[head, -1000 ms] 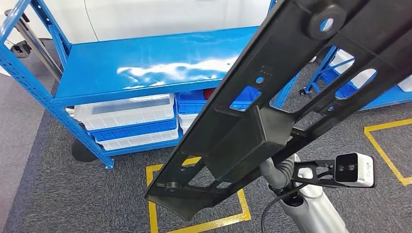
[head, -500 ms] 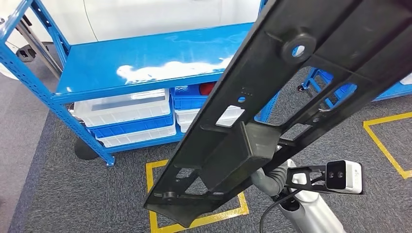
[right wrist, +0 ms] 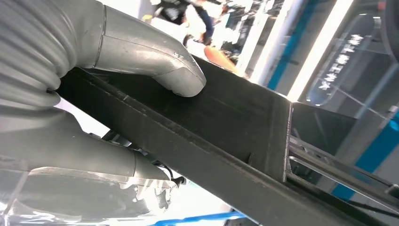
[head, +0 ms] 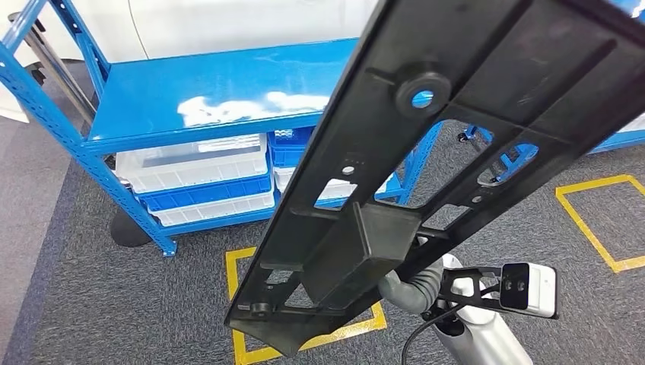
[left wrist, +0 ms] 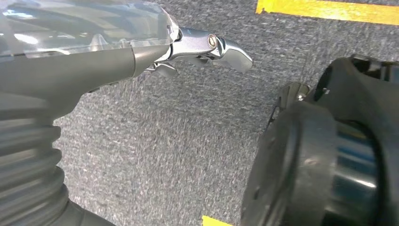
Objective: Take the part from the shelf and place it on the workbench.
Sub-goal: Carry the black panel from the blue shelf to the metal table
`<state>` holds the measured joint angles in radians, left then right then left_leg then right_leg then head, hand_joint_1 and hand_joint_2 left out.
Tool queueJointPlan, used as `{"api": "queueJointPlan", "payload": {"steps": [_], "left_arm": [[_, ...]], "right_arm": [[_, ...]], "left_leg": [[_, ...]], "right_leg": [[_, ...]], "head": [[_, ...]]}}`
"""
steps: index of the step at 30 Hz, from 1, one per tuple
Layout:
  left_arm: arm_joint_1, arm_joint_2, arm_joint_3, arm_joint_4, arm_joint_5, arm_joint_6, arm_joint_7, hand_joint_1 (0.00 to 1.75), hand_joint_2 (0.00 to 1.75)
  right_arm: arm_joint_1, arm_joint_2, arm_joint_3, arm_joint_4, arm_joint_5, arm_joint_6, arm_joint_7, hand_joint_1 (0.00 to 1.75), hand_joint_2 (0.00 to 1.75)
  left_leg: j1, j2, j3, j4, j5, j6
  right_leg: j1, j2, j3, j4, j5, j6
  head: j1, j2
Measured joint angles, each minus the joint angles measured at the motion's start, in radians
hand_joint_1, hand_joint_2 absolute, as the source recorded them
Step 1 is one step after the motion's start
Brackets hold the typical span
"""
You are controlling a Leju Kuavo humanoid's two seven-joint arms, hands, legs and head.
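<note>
We hold the long black part [head: 426,167] in our right hand [right wrist: 117,94]; in the right wrist view the thumb [right wrist: 155,61] presses on one face of the part [right wrist: 211,141] and the other fingers wrap its opposite face, so the grasp looks firm; the part is off the shelf [head: 220,91] and in the air over the carpet, its long axis running slantwise from low near our body up and away to the right, where it is cut off by the frame; it hides most of the right hand in the head view; our left hand [left wrist: 202,44] hangs over the floor with nothing in it, fingers loosely apart; the workbench cannot be made out, so we judge a turn is needed first.
</note>
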<state>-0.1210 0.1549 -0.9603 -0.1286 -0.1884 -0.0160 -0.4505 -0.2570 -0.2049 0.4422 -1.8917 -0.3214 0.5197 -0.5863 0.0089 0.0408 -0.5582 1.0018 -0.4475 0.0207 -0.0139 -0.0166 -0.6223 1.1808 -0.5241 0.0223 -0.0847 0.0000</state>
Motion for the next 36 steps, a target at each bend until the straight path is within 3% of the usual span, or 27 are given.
{"api": "queueJointPlan", "payload": {"steps": [2, 3, 7, 9, 11, 12, 13, 14, 15, 17, 19, 22, 24, 26, 27, 28, 29, 30, 33, 35, 36], "left_arm": [[-0.001, -0.001, 0.0, 0.0, 0.0, 0.002, 0.0, 0.0, 1.75], [-0.001, -0.002, 0.0, 0.0, 0.0, 0.003, 0.0, 0.0, 1.75], [-0.001, -0.002, 0.001, 0.0, 0.0, 0.003, 0.0, 0.0, 1.75], [0.0, -0.002, 0.003, 0.0, 0.0, 0.006, 0.0, 0.0, 1.75], [0.006, -0.001, 0.005, 0.0, 0.001, 0.009, 0.001, 0.0, 1.75], [0.01, -0.001, 0.007, 0.0, 0.002, 0.012, 0.003, 0.0, 1.75], [0.014, -0.002, 0.009, 0.0, 0.002, 0.015, 0.006, 0.0, 1.75], [0.016, -0.002, 0.012, 0.0, 0.002, 0.019, 0.009, 0.0, 1.75], [0.017, -0.002, 0.015, 0.0, 0.002, 0.022, 0.012, 0.0, 1.75], [0.018, -0.001, 0.017, 0.0, 0.002, 0.025, 0.017, 0.0, 1.75], [0.019, -0.001, 0.017, 0.0, 0.002, 0.025, 0.017, 0.0, 1.75], [0.015, -0.002, 0.017, 0.0, 0.001, 0.023, 0.012, 0.0, 1.75], [0.012, -0.003, 0.016, 0.0, 0.001, 0.024, 0.005, 0.0, 1.75], [0.014, -0.004, 0.016, 0.0, 0.002, 0.032, -0.003, 0.0, 1.75], [0.016, -0.004, 0.015, 0.0, 0.002, 0.039, -0.009, 0.0, 1.75], [0.017, -0.004, 0.015, 0.0, 0.002, 0.046, -0.014, 0.0, 1.75], [0.017, -0.004, 0.014, 0.0, 0.002, 0.052, -0.018, 0.0, 1.75], [0.017, -0.004, 0.014, 0.0, 0.002, 0.055, -0.02, 0.0, 1.75], [0.016, -0.004, 0.013, 0.0, 0.002, 0.056, -0.017, 0.0, 1.75], [0.016, -0.004, 0.013, 0.0, 0.002, 0.055, -0.014, 0.0, 1.75], [0.016, -0.003, 0.014, 0.0, 0.002, 0.052, -0.012, 0.0, 1.75]], "right_arm": [[-0.001, 0.001, 0.0, -0.004, 0.018, -0.001, -0.002, 1.75, 1.75], [-0.001, 0.001, 0.0, -0.006, 0.02, -0.001, -0.003, 1.75, 1.75], [-0.002, 0.002, 0.0, -0.008, 0.024, -0.001, -0.003, 1.75, 1.75], [0.011, 0.006, 0.0, -0.024, 0.055, -0.016, -0.015, 1.75, 1.75], [0.054, 0.009, 0.0, -0.058, 0.118, -0.04, -0.057, 1.75, 1.75], [0.082, 0.01, 0.0, -0.074, 0.145, -0.048, -0.081, 1.75, 1.75], [0.105, 0.01, 0.0, -0.085, 0.166, -0.051, -0.096, 1.75, 1.75], [0.123, 0.011, 0.0, -0.092, 0.179, -0.051, -0.102, 1.75, 1.75], [0.137, 0.014, 0.0, -0.098, 0.189, -0.051, -0.105, 1.75, 1.75], [0.155, 0.024, 0.0, -0.105, 0.205, -0.047, -0.109, 1.75, 1.75], [0.161, 0.035, -0.001, -0.106, 0.214, -0.037, -0.11, 1.75, 1.75], [0.176, 0.055, -0.009, -0.107, 0.22, -0.016, -0.11, 1.75, 1.75], [0.185, 0.063, -0.018, -0.108, 0.224, -0.011, -0.11, 1.75, 1.75], [0.196, 0.069, -0.025, -0.109, 0.227, -0.007, -0.111, 1.75, 1.75], [0.205, 0.072, -0.029, -0.109, 0.23, -0.003, -0.111, 1.75, 1.75], [0.216, 0.075, -0.034, -0.109, 0.231, 0.001, -0.111, 1.75, 1.75], [0.227, 0.078, -0.039, -0.109, 0.232, 0.005, -0.111, 1.75, 1.75], [0.237, 0.081, -0.044, -0.109, 0.233, 0.011, -0.111, 1.75, 1.75], [0.256, 0.096, -0.06, -0.11, 0.235, 0.027, -0.111, 1.75, 1.75], [0.265, 0.11, -0.07, -0.111, 0.238, 0.038, -0.111, 1.75, 1.75], [0.27, 0.117, -0.076, -0.11, 0.239, 0.045, -0.111, 1.75, 1.75]], "left_leg": [[-0.001, 0.008, 0.0, 0.004, -0.002, -0.004], [-0.002, 0.009, 0.0, 0.005, -0.002, -0.005], [-0.004, 0.011, -0.001, 0.007, -0.003, -0.008], [-0.006, 0.015, -0.007, 0.019, -0.013, -0.022], [-0.005, -0.007, -0.064, 0.158, -0.09, -0.042], [-0.003, -0.023, -0.092, 0.232, -0.126, -0.047], [-0.002, -0.03, -0.11, 0.281, -0.141, -0.048], [-0.002, -0.033, -0.095, 0.256, -0.118, -0.046], [-0.001, -0.042, -0.063, 0.194, -0.083, -0.042], [0.001, -0.082, -0.001, 0.066, -0.039, -0.034], [0.001, -0.108, 0.02, 0.016, -0.034, -0.03], [-0.001, -0.087, 0.019, 0.009, -0.026, -0.02], [0.003, -0.066, 0.019, 0.001, -0.017, -0.008], [0.003, -0.044, 0.015, -0.002, -0.013, 0.0], [0.001, -0.033, 0.012, -0.001, -0.013, 0.002], [0.0, -0.022, 0.01, -0.001, -0.013, 0.002], [0.0, -0.011, 0.008, 0.001, -0.013, 0.002], [-0.001, 0.0, 0.007, 0.002, -0.013, 0.001], [-0.003, 0.028, 0.008, 0.008, -0.017, -0.006], [-0.007, 0.044, 0.009, 0.01, -0.018, -0.017], [-0.008, 0.052, 0.01, 0.009, -0.017, -0.022]], "right_leg": [[0.002, -0.024, 0.057, -0.112, 0.044, -0.005], [0.002, -0.034, 0.07, -0.138, 0.051, -0.007], [0.006, -0.042, 0.072, -0.147, 0.046, -0.011], [0.009, -0.03, 0.067, -0.156, 0.05, -0.026], [0.008, 0.005, 0.056, -0.163, 0.062, -0.047], [0.007, 0.022, 0.052, -0.164, 0.067, -0.053], [0.008, 0.037, 0.048, -0.161, 0.069, -0.054], [0.008, 0.049, 0.047, -0.158, 0.069, -0.053], [0.008, 0.06, 0.046, -0.156, 0.069, -0.052], [0.009, 0.08, 0.042, -0.151, 0.071, -0.047], [0.008, 0.096, 0.035, -0.148, 0.074, -0.038], [0.003, 0.115, 0.026, -0.15, 0.083, -0.019], [0.005, 0.087, 0.01, -0.119, 0.059, -0.009], [0.005, 0.043, -0.035, -0.017, -0.005, -0.002], [0.003, 0.033, -0.063, 0.048, -0.036, 0.0], [0.001, 0.028, -0.083, 0.098, -0.054, 0.003], [-0.001, 0.024, -0.086, 0.115, -0.054, 0.005], [-0.002, 0.019, -0.069, 0.092, -0.036, 0.005], [0.004, -0.025, 0.039, -0.096, 0.036, -0.006], [0.013, -0.042, 0.064, -0.153, 0.044, -0.02], [0.016, -0.033, 0.062, -0.154, 0.046, -0.027]], "head": [[0.0, 0.0], [0.0, 0.0], [0.0, 0.0], [0.0, 0.0], [0.0, 0.0], [0.0, 0.0], [0.0, 0.0], [0.0, 0.0], [0.0, 0.0], [0.0, 0.0], [0.0, 0.0], [0.0, 0.0], [0.0, 0.0], [0.0, 0.0], [0.0, 0.0], [0.0, 0.0], [0.0, 0.0], [0.0, 0.0], [0.0, 0.0], [0.0, 0.0], [0.0, 0.0]]}}
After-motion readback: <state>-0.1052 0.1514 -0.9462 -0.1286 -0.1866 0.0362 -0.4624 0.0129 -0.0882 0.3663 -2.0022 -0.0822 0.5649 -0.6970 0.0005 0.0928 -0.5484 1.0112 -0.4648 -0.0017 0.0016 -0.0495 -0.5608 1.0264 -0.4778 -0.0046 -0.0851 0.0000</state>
